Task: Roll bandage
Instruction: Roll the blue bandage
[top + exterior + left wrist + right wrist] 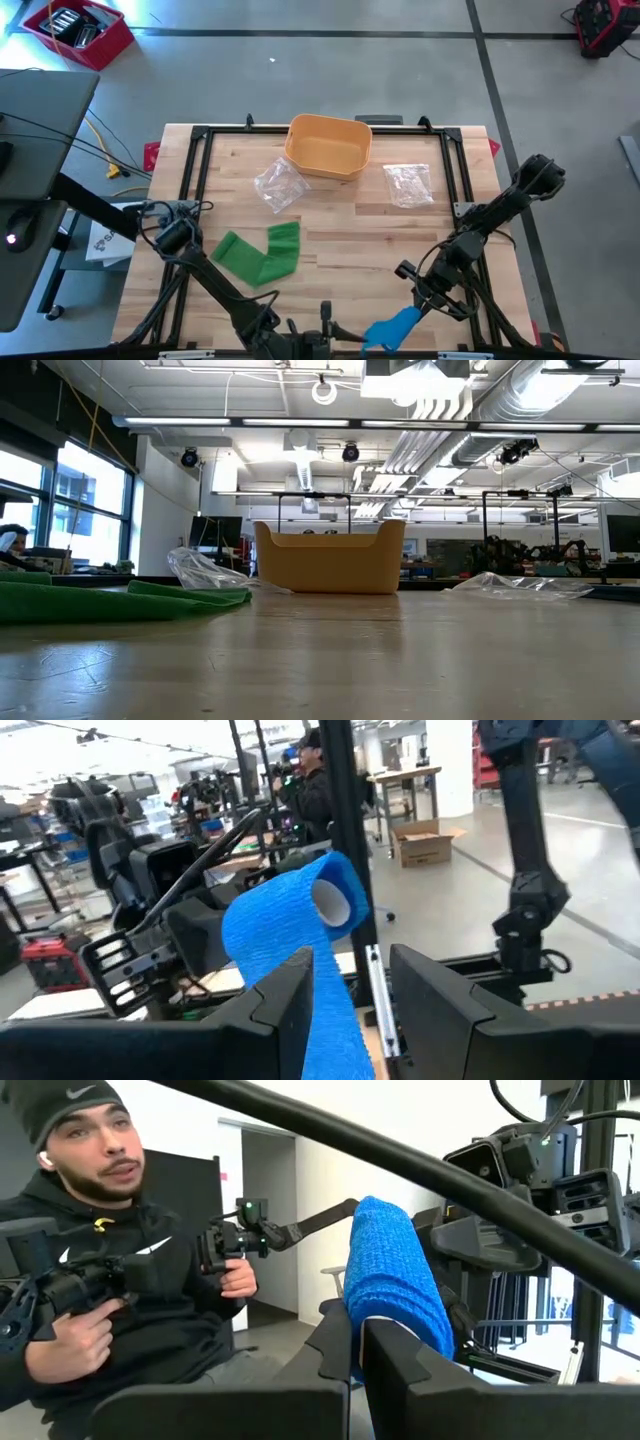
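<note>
A blue bandage (395,326) is lifted clear above the table's near edge, between my two grippers. It is partly rolled on a white core (332,903), and its loose strip (335,1020) hangs down. My right gripper (362,1325) is shut on it. My left gripper (350,960) is open and points level at the roll, one finger on either side of the hanging strip. A green bandage (262,254) lies unrolled and bent on the tabletop, left of the middle. My right gripper pinches the lower part of the rolled bandage (388,1318) between its two fingers. They come from the table's right, slanting toward its near edge. The roll stands up above the fingertips, clear of the table. My left gripper has the strip close along one finger (285,995); I cannot tell whether they touch.
A yellow bin (330,146) stands at the far middle, with a clear plastic bag to its left (278,185) and another to its right (408,183). A black frame (200,135) runs round the table's edges. A person (90,1280) sits beyond the near edge.
</note>
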### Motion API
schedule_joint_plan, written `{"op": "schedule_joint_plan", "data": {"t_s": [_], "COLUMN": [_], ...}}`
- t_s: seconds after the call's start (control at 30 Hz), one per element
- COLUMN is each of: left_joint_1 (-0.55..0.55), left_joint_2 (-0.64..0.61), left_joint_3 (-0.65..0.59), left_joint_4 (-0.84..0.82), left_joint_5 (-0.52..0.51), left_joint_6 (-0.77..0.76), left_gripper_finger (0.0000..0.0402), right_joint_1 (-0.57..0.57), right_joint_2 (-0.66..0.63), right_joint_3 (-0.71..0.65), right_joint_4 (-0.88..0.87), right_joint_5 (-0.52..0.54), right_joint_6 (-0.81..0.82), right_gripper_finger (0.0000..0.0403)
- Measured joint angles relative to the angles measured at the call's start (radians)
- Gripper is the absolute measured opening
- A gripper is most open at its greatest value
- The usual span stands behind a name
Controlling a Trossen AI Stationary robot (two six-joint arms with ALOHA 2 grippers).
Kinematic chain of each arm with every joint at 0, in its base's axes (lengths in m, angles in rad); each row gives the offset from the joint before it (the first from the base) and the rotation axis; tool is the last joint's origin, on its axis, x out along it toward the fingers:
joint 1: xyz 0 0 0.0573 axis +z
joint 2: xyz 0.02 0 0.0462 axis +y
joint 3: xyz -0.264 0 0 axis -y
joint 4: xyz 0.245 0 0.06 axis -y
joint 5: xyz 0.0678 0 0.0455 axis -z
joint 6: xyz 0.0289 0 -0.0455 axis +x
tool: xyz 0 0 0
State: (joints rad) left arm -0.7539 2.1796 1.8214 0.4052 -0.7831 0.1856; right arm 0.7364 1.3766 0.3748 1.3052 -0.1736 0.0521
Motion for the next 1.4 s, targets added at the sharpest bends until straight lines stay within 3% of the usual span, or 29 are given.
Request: {"op": "schedule_joint_plan", "data": {"t_s": [0.87, 1.13, 1.4], "left_joint_1": [0.006, 0.032, 0.034], "left_joint_2": [0.000, -0.002, -0.004], "left_joint_3": [0.000, 0.002, 0.077], "left_joint_4": [-0.049, 0.033, -0.095], "left_joint_5": [-0.050, -0.067, -0.049], "left_joint_6": [-0.068, -0.096, -0.102], "left_gripper_finger": [0.0129, 0.0129, 0.0133], "right_joint_1": [0.000, -0.002, -0.002], "right_joint_2": [0.000, 0.000, 0.000], "right_joint_3": [0.000, 0.001, 0.001], "right_joint_4": [-0.022, -0.036, -0.054], "right_joint_5": [0.015, 0.015, 0.060], "right_joint_6": [0.000, 0.000, 0.000], "right_gripper_finger": [0.0001, 0.0001, 0.0001]}}
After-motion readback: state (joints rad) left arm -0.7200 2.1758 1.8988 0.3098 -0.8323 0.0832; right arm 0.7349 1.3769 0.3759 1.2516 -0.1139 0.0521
